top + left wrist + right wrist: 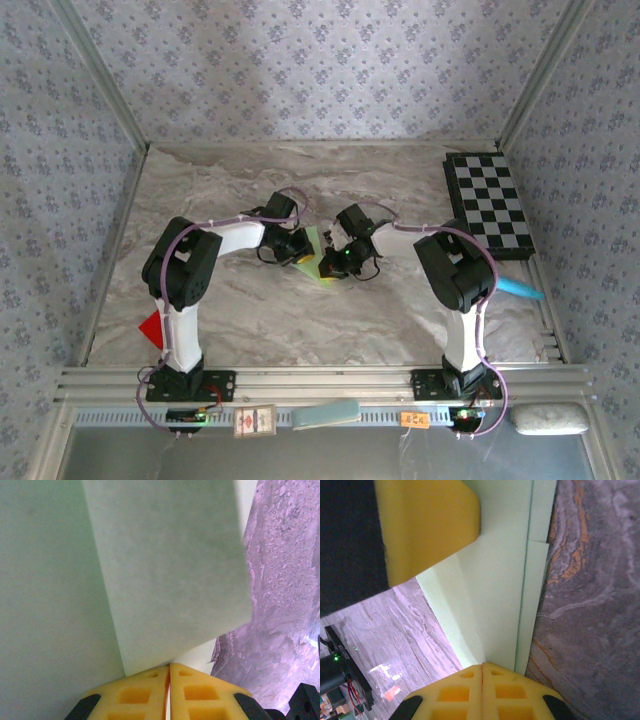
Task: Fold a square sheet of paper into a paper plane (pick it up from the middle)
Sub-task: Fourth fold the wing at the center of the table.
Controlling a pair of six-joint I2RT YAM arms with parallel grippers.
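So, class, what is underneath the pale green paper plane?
The marbled table shows beside the paper plane, so it lies below. What sits directly beneath the paper is covered; whether the sheet rests on the table or hangs above it cannot be told.

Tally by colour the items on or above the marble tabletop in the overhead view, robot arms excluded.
Pale green: 1, paper plane
Red: 1, triangular piece
Light blue: 1, elongated piece
Black and white: 1, checkerboard
Total: 4

The paper plane (165,570) is thin green paper, smooth and not shiny. The table (590,605) looks like swirly grey stone. The yellow pads (455,694) look like dull plastic.
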